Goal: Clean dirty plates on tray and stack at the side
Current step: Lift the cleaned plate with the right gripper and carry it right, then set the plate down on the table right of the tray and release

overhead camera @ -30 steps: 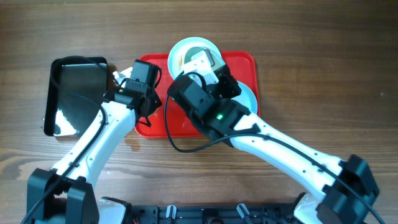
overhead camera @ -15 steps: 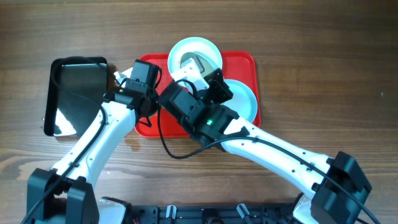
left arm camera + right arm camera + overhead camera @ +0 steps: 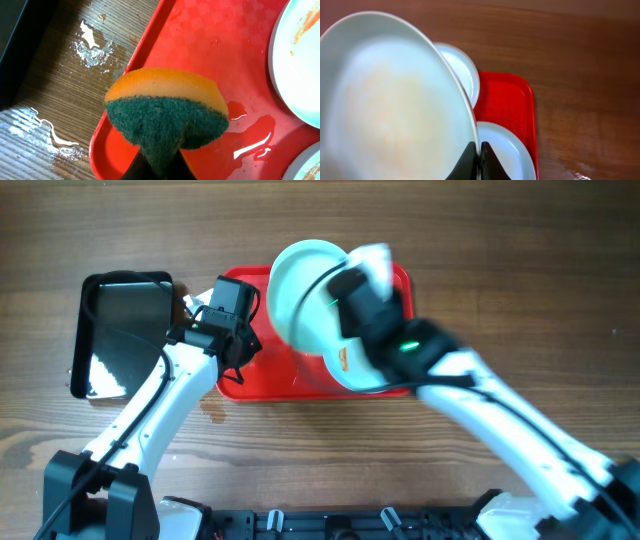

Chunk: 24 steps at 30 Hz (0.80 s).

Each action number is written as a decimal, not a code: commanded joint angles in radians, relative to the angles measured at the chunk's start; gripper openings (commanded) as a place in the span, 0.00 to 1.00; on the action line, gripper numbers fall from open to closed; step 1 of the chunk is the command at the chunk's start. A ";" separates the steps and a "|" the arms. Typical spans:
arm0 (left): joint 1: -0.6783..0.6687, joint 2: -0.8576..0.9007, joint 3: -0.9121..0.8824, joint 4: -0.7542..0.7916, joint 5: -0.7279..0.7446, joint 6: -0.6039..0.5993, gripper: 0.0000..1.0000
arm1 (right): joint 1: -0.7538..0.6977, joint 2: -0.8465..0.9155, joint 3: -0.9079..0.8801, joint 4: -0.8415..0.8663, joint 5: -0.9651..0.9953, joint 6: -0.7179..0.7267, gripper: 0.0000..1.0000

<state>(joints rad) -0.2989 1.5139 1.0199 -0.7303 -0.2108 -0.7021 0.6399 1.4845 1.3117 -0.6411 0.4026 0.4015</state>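
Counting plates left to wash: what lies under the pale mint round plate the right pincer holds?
Below the raised plate: the red plastic tray and two more mint plates, one at its far edge, one nearer. Much of the tray is hidden.

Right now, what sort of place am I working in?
Probably a mock dishwashing station, not a real kitchen: a bare wooden table, a wet red tray with pale plates, and a scrub sponge. No sink shows.
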 commanded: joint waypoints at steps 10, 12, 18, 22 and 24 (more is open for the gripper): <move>0.005 0.005 -0.006 0.000 0.002 -0.013 0.04 | -0.743 0.070 -0.005 -0.117 -0.481 0.009 0.04; 0.005 0.005 -0.006 0.000 0.002 -0.013 0.04 | -0.818 0.114 -0.013 -0.103 -0.481 0.010 0.04; 0.005 0.005 -0.006 0.000 0.005 -0.012 0.04 | -0.947 0.270 -0.014 -0.089 -0.492 0.023 0.04; 0.005 0.005 -0.006 0.000 0.005 -0.012 0.04 | -0.973 0.347 -0.014 -0.090 -0.497 -0.003 0.04; 0.005 0.005 -0.006 0.004 0.005 -0.012 0.04 | -0.972 0.354 -0.014 -0.085 -0.501 -0.009 0.17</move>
<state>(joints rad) -0.2989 1.5139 1.0199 -0.7303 -0.2108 -0.7017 -0.3359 1.8175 1.3029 -0.7338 -0.0612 0.4160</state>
